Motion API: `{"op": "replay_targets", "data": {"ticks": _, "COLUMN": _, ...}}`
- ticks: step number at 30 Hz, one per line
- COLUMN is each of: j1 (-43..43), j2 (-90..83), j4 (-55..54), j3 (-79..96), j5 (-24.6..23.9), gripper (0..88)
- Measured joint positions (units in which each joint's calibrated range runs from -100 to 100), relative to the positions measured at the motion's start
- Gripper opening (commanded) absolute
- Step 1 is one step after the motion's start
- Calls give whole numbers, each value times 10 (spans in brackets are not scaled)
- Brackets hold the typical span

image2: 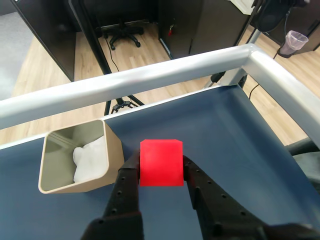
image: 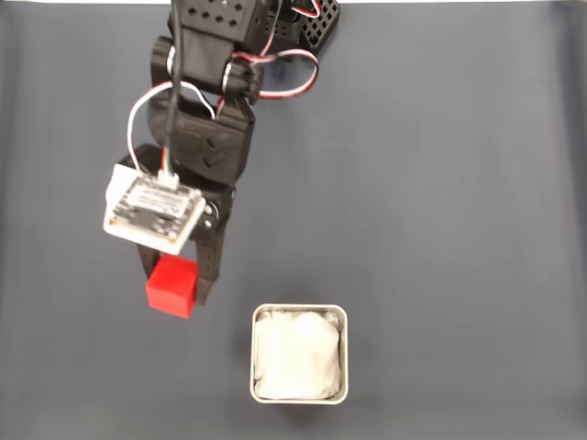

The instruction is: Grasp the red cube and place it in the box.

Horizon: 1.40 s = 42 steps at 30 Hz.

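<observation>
The red cube [image: 172,285] [image2: 161,162] sits clamped between the two black fingers of my gripper [image: 174,289] [image2: 160,167], which is shut on it. In the fixed view the cube hangs at the lower end of the arm, left of and slightly above the box [image: 300,314]. That box is square with a pale metal rim and a white soft lining. In the wrist view the box [image2: 112,150] stands to the left of the held cube, a short gap between them. Whether the cube touches the mat I cannot tell.
A dark blue-grey mat [image: 440,229] covers the table. A silver metal rail [image2: 150,75] frames the table's far edge and right side in the wrist view. Beyond it lies a wooden floor with an office chair base [image2: 122,35]. The arm's base [image: 248,27] stands at top centre.
</observation>
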Motion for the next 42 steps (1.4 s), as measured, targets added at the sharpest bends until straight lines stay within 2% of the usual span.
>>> {"op": "replay_targets", "data": {"ticks": 42, "j1": -98, "j2": 114, "j4": -38, "j3": -91, "j5": 18, "gripper": 40}}
